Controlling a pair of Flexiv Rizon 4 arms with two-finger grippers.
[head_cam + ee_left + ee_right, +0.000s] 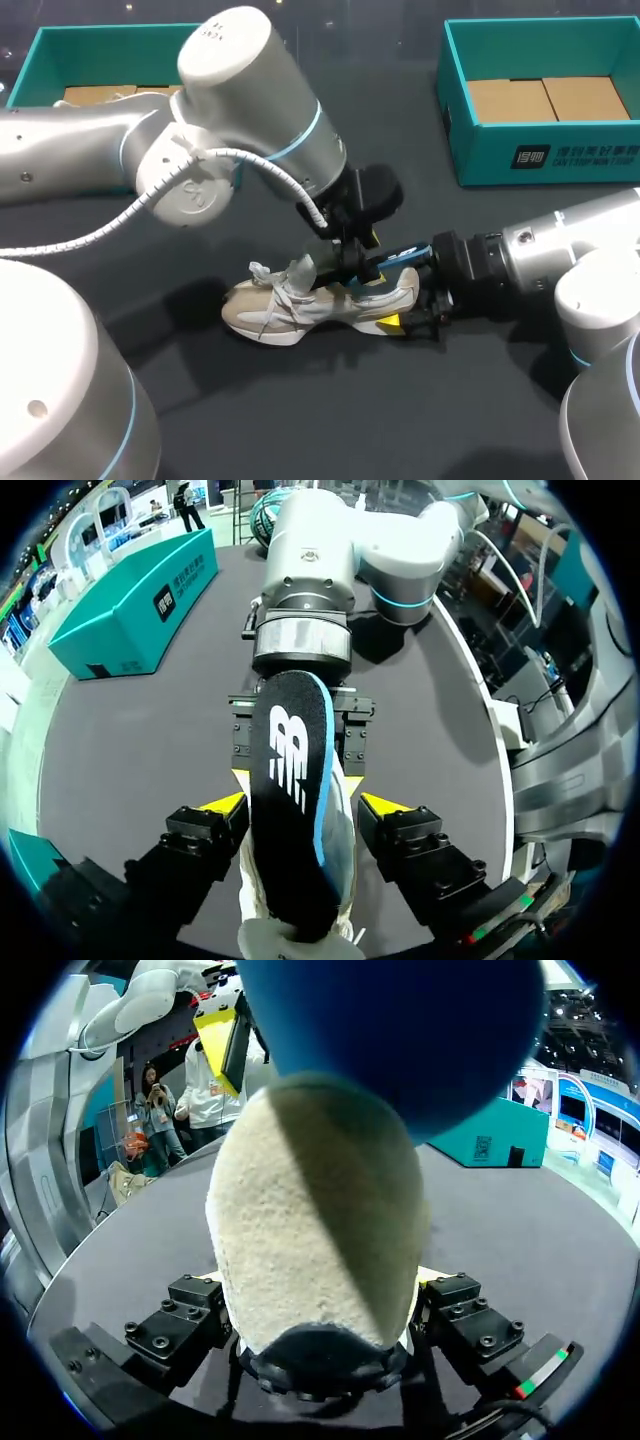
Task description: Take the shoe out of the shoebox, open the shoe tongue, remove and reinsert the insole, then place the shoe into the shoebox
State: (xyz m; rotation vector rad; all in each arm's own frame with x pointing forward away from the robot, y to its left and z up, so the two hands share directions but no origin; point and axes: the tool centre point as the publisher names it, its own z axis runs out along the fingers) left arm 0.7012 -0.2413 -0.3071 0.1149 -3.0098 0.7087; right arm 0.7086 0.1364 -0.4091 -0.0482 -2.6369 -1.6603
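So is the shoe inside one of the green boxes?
No, the shoe lies out on the dark table, not in a box.

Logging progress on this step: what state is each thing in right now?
shoe: out of the boxes, on the table.
insole: partly out of the shoe.
right gripper: fingers shut on the shoe's heel.
left gripper: at the insole, grip unclear.
right shoebox: open, no shoe inside.
left shoebox: open, partly hidden by the left arm.
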